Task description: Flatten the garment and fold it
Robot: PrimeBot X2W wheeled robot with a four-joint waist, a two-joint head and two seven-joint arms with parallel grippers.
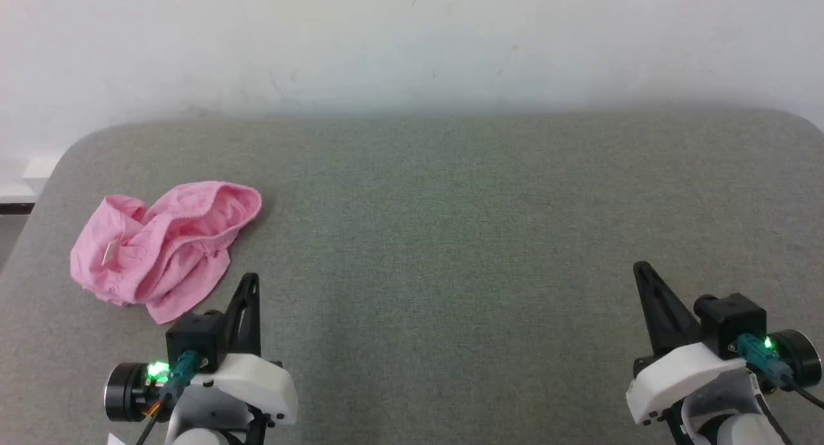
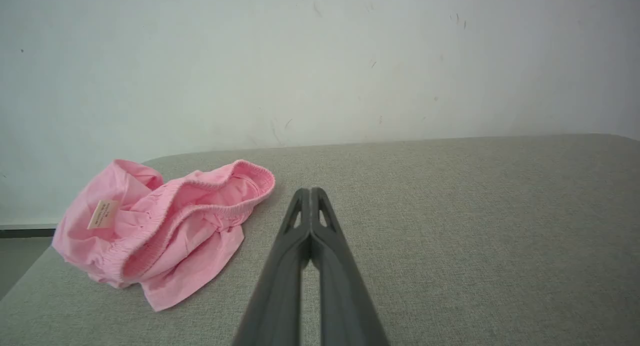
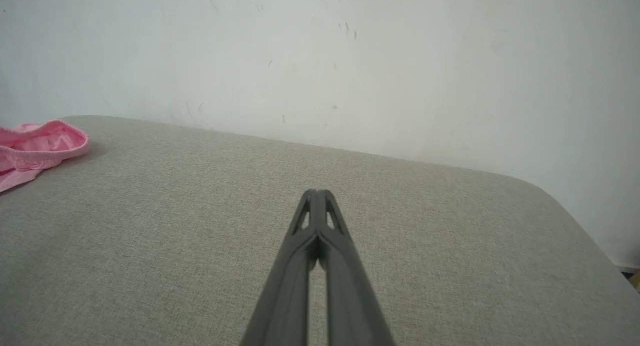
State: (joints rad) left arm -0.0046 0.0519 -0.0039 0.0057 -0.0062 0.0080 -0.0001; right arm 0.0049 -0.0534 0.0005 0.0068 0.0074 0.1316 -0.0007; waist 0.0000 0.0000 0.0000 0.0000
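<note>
The garment (image 1: 164, 248), light-pink shorts, lies crumpled in a heap on the left side of the grey table (image 1: 450, 239), its gathered waistband turned up and a small white label showing on the left. From the left wrist the garment (image 2: 160, 226) lies left of the fingers. My left gripper (image 1: 250, 279) is shut with nothing in it, hovering just right of the heap's near edge; its tips (image 2: 310, 191) touch each other. At the lower right my right gripper (image 1: 640, 266) is shut and empty, far from the cloth. Its wrist view has the tips (image 3: 315, 192) pressed together and the garment (image 3: 35, 148) at the far left edge.
A pale wall (image 1: 412, 39) rises right behind the table's rounded far edge. The table's left edge drops off beside the garment. Bare grey cloth surface spreads between the two grippers and across the right half.
</note>
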